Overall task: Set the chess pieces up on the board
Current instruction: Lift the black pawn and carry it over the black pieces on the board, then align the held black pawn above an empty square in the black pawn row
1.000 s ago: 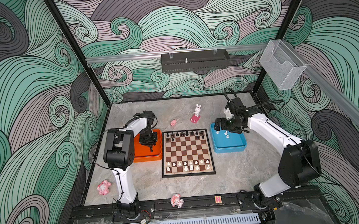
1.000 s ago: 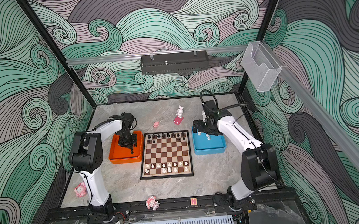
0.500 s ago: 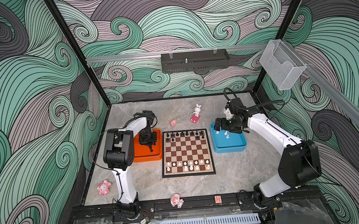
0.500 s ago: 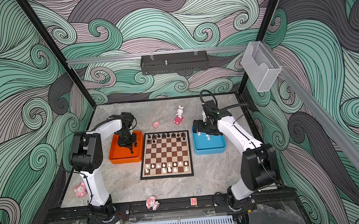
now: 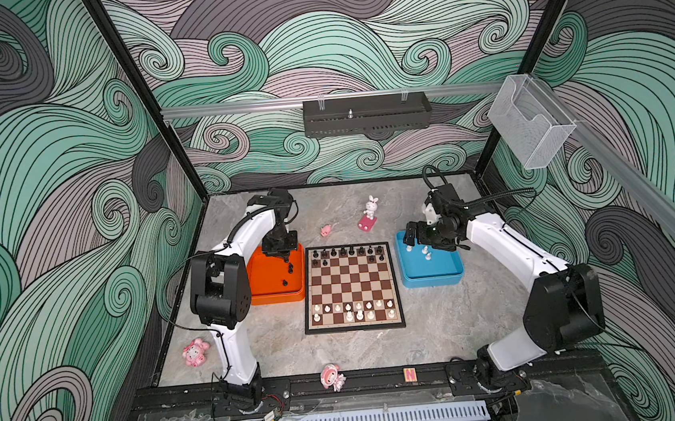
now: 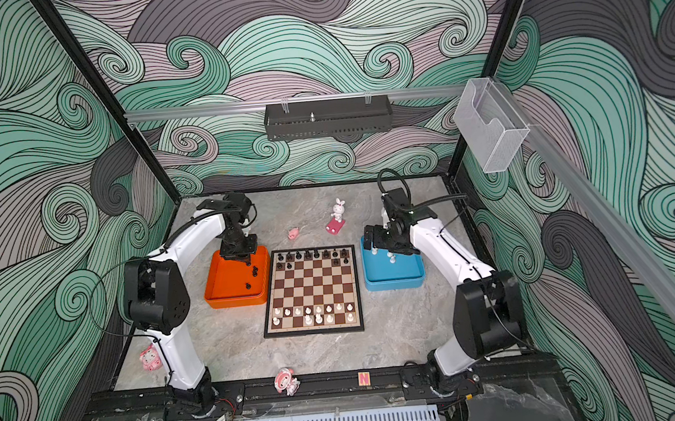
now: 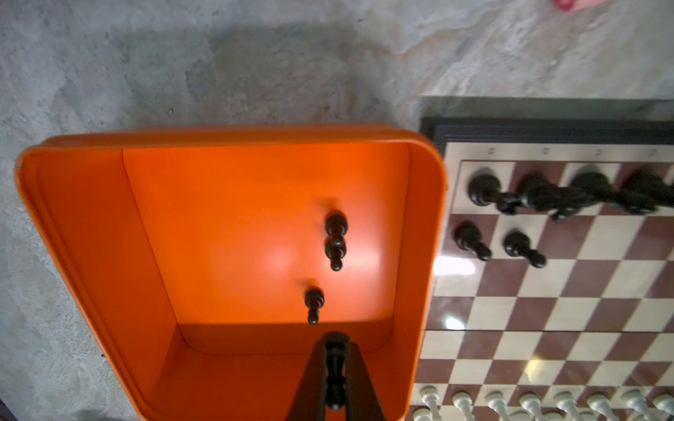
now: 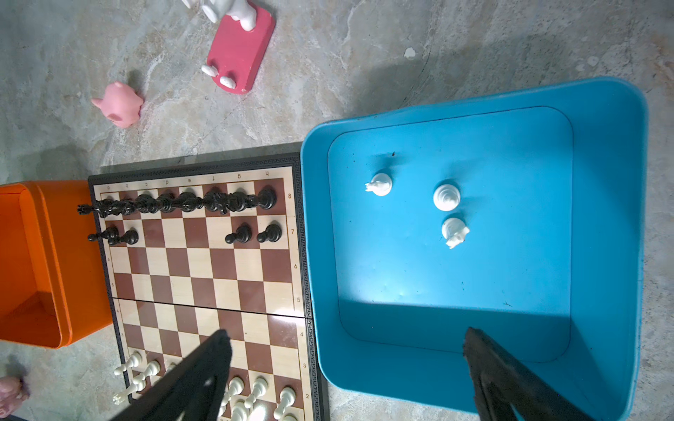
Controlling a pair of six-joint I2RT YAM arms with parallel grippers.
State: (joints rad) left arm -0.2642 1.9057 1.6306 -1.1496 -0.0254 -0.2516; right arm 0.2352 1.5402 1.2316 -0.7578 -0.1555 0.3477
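The board [image 5: 350,285] lies mid-table, with black chess pieces [image 5: 348,252] on its far rows and white ones [image 5: 352,307] on its near rows. My left gripper [image 7: 336,344] is shut on a black pawn [image 7: 335,368] above the orange tray [image 7: 255,135]. It hangs over the tray's far end in both top views [image 5: 283,253]. Three more black pawns [image 7: 335,251] stand in that tray. My right gripper [image 8: 346,342] is open and empty, straddling the wall of the blue tray [image 8: 605,153] next to the board. Three white pieces [image 8: 446,197] stand in the blue tray.
A white rabbit on a pink base [image 5: 369,213] and a small pink pig [image 5: 325,230] sit behind the board. Pink figurines lie at the front left [image 5: 195,352] and on the front rail [image 5: 332,377]. The trays flank the board closely.
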